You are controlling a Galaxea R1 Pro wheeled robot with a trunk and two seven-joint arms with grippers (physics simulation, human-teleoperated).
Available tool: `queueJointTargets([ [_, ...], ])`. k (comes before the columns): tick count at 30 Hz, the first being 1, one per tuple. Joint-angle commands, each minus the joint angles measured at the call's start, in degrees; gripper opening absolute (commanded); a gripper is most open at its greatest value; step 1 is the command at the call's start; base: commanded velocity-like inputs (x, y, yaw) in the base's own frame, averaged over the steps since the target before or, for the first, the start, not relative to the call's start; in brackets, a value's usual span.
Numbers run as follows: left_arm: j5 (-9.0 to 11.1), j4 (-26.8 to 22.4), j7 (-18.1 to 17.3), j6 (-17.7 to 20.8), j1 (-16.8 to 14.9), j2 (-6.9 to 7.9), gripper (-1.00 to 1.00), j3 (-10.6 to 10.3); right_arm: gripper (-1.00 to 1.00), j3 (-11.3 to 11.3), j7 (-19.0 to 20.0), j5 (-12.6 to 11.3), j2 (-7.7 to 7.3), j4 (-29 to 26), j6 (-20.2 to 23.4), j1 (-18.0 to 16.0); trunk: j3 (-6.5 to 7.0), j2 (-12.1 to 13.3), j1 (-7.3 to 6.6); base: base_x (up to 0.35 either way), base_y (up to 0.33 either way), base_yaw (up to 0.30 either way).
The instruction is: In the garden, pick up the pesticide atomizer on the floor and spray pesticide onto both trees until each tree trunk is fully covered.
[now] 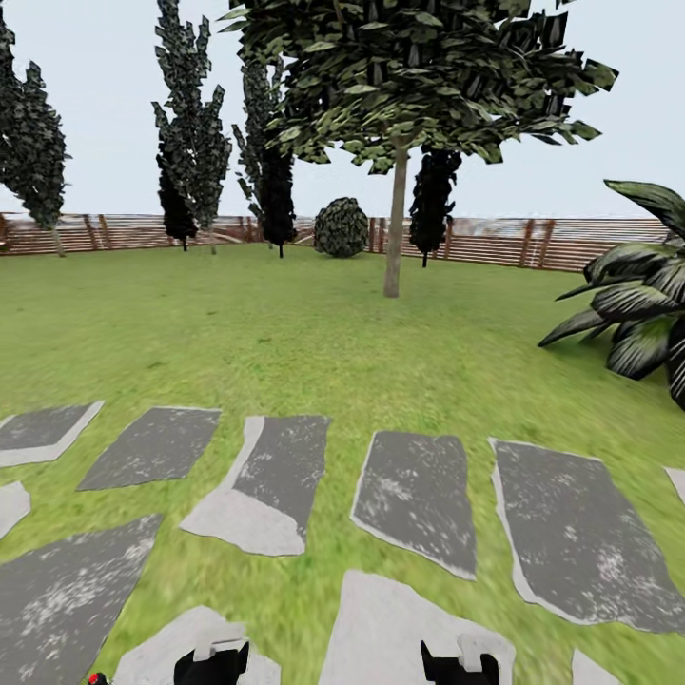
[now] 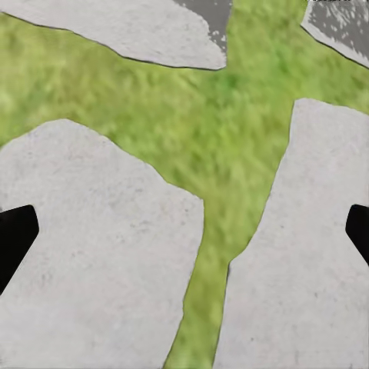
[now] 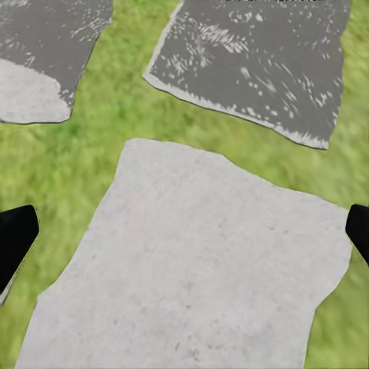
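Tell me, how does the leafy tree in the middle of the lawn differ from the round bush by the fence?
The tree stands tall on a bare, pale trunk with a wide spreading crown; the bush is low, rounded and leafy to the ground. The tree stands out on the lawn; the bush sits back by the fence. Both have dark mottled green leaves.

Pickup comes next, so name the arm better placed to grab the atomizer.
Left, tentatively: a red tip, possibly the atomizer's top, shows beside the left gripper; the right gripper is farther off. Both hang open.
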Motion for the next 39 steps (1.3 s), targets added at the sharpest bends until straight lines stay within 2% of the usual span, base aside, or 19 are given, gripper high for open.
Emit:
queueJointTargets([
  [1,0.0,0.0,0.0,0.0,0.0,0.00,1.00,0.0,1.00,0.0,0.0,0.0,0.00,0.0,0.0,0.0,-0.02,0.0,0.00,0.134,0.000,0.280],
  [19,0.0,0.0,0.0,0.0,0.0,0.00,1.00,0.0,1.00,0.0,0.0,0.0,0.00,0.0,0.0,0.0,-0.44,0.0,0.00,0.138,-0.043,0.280],
  [39,0.0,0.0,0.0,0.0,0.0,0.00,1.00,0.0,1.00,0.0,0.0,0.0,0.00,0.0,0.0,0.0,-0.89,0.0,0.00,0.151,-0.220,0.280],
])
